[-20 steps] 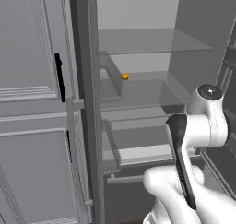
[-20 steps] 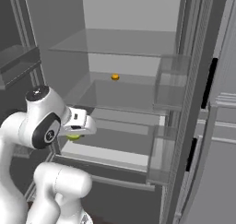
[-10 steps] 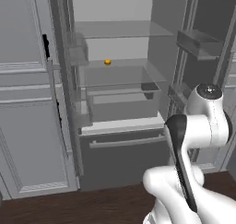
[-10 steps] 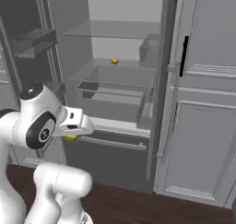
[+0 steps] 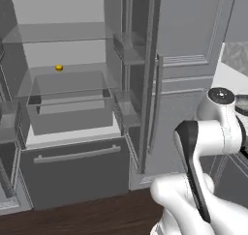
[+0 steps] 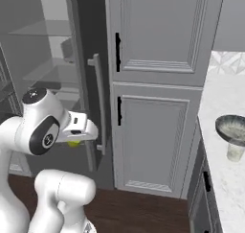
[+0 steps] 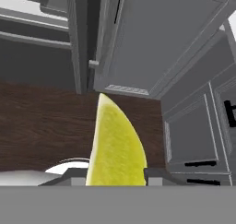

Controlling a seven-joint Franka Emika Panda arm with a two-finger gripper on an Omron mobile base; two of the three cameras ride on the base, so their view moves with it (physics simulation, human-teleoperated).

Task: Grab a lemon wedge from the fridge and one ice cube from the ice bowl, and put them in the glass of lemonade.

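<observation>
My gripper (image 7: 115,174) is shut on the lemon wedge (image 7: 115,142), a yellow-green pointed slice standing up between the two dark fingertips (image 7: 73,174). From the right base the gripper (image 6: 72,140) hangs off the arm at the left, with the wedge (image 6: 73,144) peeking out beneath it, in front of the fridge's open door. The fridge (image 5: 68,50) stands open at the left with pale shelves and a drawer. On the counter at the far right sits the ice bowl (image 6: 232,127), dark with pale speckled contents. A small pale glass (image 6: 234,152) stands just in front of it.
A small round orange item (image 5: 59,68) lies on a fridge shelf. The open fridge door with its long bar handle (image 6: 99,105) stands close beside the arm. Panelled grey cabinets (image 6: 158,107) fill the middle. The white counter (image 6: 225,179) runs along the right above dark wood floor (image 7: 41,126).
The whole picture has shifted: the base has moved back and to the right, so the fridge now lies to the left and the counter shows. The wedge stays in the gripper.
</observation>
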